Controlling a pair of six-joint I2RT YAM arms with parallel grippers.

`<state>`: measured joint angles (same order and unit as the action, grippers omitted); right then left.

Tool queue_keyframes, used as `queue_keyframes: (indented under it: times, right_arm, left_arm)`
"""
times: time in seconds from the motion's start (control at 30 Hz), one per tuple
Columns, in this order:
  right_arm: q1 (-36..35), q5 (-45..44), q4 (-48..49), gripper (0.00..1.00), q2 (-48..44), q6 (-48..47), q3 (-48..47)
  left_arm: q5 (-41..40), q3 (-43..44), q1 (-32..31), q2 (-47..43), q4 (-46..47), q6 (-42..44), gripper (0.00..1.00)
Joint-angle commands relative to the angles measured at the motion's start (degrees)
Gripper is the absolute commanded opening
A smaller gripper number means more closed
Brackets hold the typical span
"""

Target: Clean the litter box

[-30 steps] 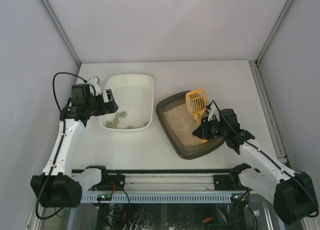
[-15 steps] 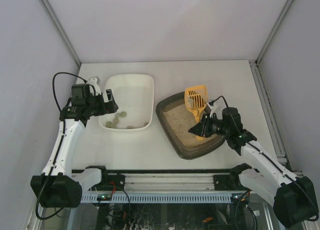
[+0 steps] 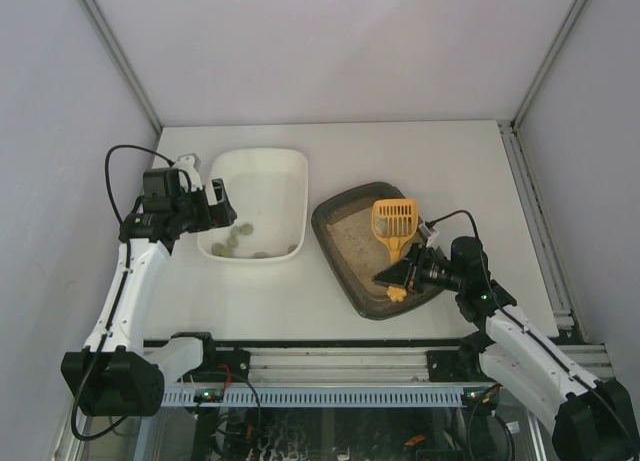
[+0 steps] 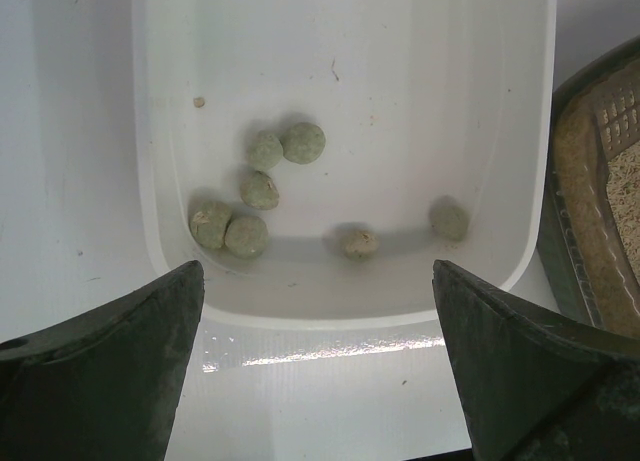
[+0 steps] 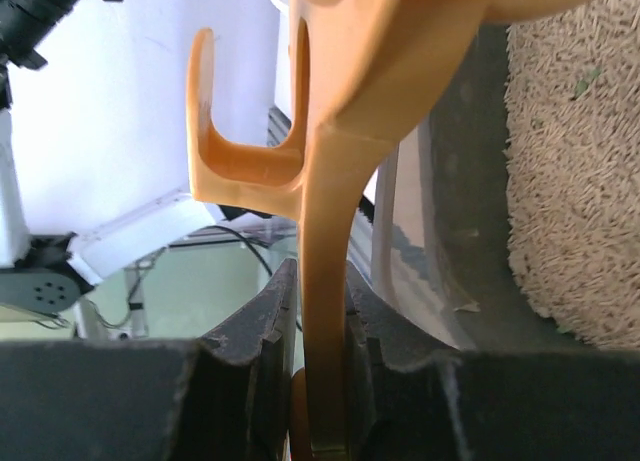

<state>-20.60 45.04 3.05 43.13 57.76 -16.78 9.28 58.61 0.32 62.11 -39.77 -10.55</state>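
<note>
The litter box is a dark tray with beige litter inside, right of centre. My right gripper hangs over its near right part, shut on the handle of an orange slotted scoop. The scoop's head lies over the litter. In the right wrist view the scoop handle runs up between the closed fingers of my right gripper, with litter to the right. My left gripper stands open at the left side of the white tub, nothing between its fingers.
The white tub holds several grey-green clumps near its close end. The litter box rim shows at the right edge of the left wrist view. Grey walls enclose the table on three sides. A rail runs along the near edge.
My right gripper has drawn back toward the near edge and turned. The scoop's head has come down from the tray's far rim to over the litter. The left arm has not moved.
</note>
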Motion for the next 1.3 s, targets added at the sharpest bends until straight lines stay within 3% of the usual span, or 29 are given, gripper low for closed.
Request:
queue_keyframes:
  times: [0.0,0.13,0.23,0.33,0.47,0.6,0.73,0.8,1.03,1.13,1.27]
  right_arm:
    - [-3.63,-2.62,5.63,0.0,-2.97,12.83,0.2]
    - [-5.34,-8.61,2.4,0.0,-5.45,13.61,-0.64]
    - [-10.11,-8.41,4.53,0.0,-1.77,14.07,-2.34]
    - [-7.49,-10.43,4.68,0.0,-3.17,15.04,-1.54]
    - [-10.15,-10.41,6.31,0.0,-0.37,14.92,-1.63]
    - [-3.44,-10.91,9.17,0.0,-3.94,16.52,1.57]
    - [-7.48,-8.77,13.63,0.0,2.56,16.25,0.51]
    - [-4.74,-8.24,18.35,0.0,2.67,18.44,2.12]
    - [-8.08,-9.43,19.25,0.0,6.2,16.5,0.37]
    - [-5.28,-10.97,26.87,0.0,4.49,21.53,4.15]
    - [-8.94,-9.25,25.21,0.0,8.15,19.61,1.39]
  left_arm:
    - [1.42,0.17,0.45,-1.13,0.83,-0.43,1.0]
    - [1.59,-0.03,0.43,-1.19,0.91,-0.35,1.0]
    - [1.79,-0.13,0.46,-1.13,0.89,-0.21,1.0]
    - [2.43,-0.33,0.43,-1.07,0.92,-0.26,1.0]
    - [2.85,-0.64,0.47,-1.37,1.01,0.15,1.0]
    - [4.26,-1.82,0.39,-1.63,1.48,1.24,1.0]
    - [5.3,-2.01,0.47,-1.32,1.45,2.17,1.0]
    - [5.84,-1.65,0.4,-0.84,1.18,2.34,1.0]
    - [18.59,6.7,0.41,0.13,-5.77,14.83,1.0]
    - [17.39,10.87,0.45,0.74,-8.21,13.28,1.0]
    - [14.96,13.45,1.91,-0.43,-11.49,12.66,1.0]
